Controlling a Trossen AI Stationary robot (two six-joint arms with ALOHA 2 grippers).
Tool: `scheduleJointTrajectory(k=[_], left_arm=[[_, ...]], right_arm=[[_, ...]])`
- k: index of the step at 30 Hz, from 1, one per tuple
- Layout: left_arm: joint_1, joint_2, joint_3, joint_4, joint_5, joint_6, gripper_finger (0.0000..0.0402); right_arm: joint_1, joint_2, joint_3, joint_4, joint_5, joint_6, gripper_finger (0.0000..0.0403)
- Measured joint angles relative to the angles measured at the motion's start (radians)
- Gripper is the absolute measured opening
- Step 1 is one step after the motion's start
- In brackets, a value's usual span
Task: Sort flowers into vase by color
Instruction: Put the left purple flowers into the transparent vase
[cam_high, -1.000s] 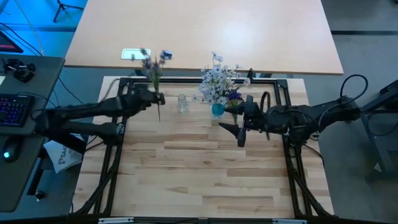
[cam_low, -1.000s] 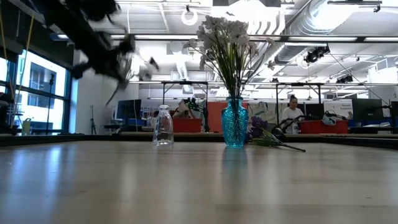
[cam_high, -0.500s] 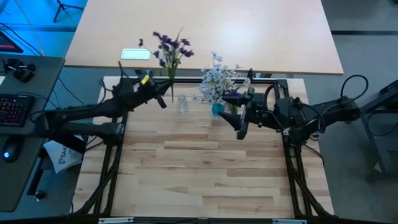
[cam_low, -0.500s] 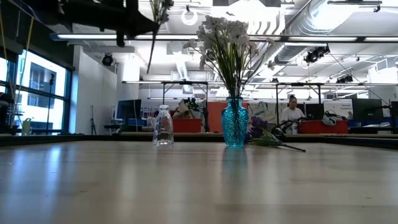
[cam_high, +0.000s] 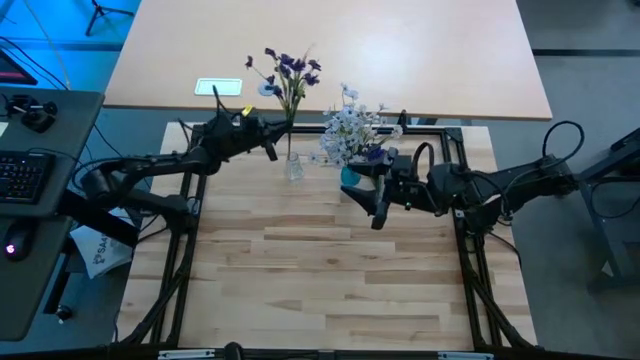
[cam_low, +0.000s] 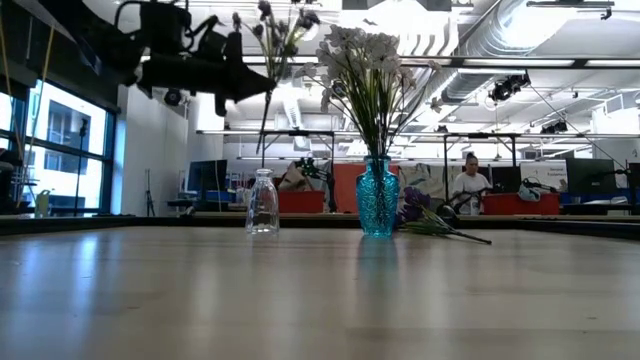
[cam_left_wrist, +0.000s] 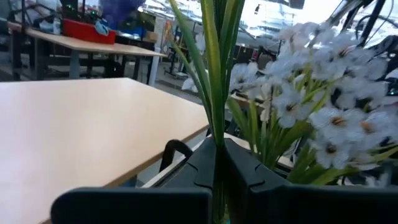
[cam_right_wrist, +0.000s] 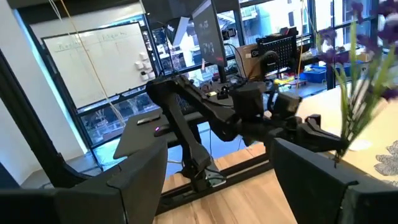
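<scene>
My left gripper (cam_high: 272, 146) (cam_low: 262, 88) is shut on a purple-blossomed sprig (cam_high: 286, 72) (cam_low: 280, 18) and holds it over a small clear glass bottle (cam_high: 293, 166) (cam_low: 262, 202). The stem's lower end (cam_low: 262, 148) hangs just above the bottle's mouth. A blue vase (cam_high: 349, 177) (cam_low: 377, 198) stands to the right with a bunch of white flowers (cam_high: 350, 130) (cam_low: 360, 55) stuck in it. More purple sprigs (cam_low: 432, 221) lie flat on the table beside the vase. My right gripper (cam_high: 375, 207) (cam_right_wrist: 217, 180) hovers open near the vase, holding nothing. My left gripper pinches the sprig's green stem (cam_left_wrist: 215, 127) between its two fingers (cam_left_wrist: 245, 171), somewhere along the stem's middle. The fingers come level from the table's left and lie across the stem. The sprig is lifted clear and nearly upright, blossoms above the fingers and bare stem hanging below.
A black frame rail (cam_high: 430, 128) runs along the far edge behind the bottle and vase. A second, pale table (cam_high: 330, 50) lies beyond it. Bare wooden tabletop (cam_high: 320, 270) spreads toward the near edge. People sit at desks in the room behind (cam_low: 468, 180).
My left gripper has swung toward the table's right and far edge, rising and then dipping a little, still shut on the sprig. The sprig has turned upright and now hangs over the clear bottle. My right gripper has shifted slightly toward the left.
</scene>
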Motion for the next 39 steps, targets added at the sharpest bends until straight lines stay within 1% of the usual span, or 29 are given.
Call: scheduleJointTrajectory(k=[6,11,13,15,21,29,35,39], left_arm=[[0.0,0.098,0.0,0.092,-0.016,-0.02,0.0],[0.0,0.127,0.0,0.102,-0.127,-0.005,0.0],[0.0,0.127,0.0,0.101,-0.152,0.024,0.0],[0.0,0.128,0.0,0.1,-0.158,0.052,0.0],[-0.001,0.127,0.001,0.164,-0.144,0.027,0.0],[-0.004,0.127,0.001,0.147,-0.143,0.048,0.0],[-0.031,0.127,0.001,0.068,-0.142,0.051,0.0],[-0.055,0.127,0.001,0.052,-0.145,0.053,0.0]], right_arm=[[-0.001,-0.002,0.0,0.002,0.0,-0.027,0.0281],[0.0,-0.004,0.0,0.002,-0.003,-0.073,0.0281],[-0.001,-0.004,0.0,0.002,-0.011,-0.071,0.0281],[-0.001,-0.004,0.0,0.002,-0.023,-0.073,0.0281],[-0.007,-0.004,0.0,-0.018,-0.042,-0.073,0.0281],[-0.008,-0.005,0.0,-0.021,-0.044,-0.118,0.0281],[-0.008,-0.011,0.0,-0.02,-0.045,-0.118,0.0281],[-0.008,-0.019,0.0,-0.02,-0.045,-0.118,0.0281]])
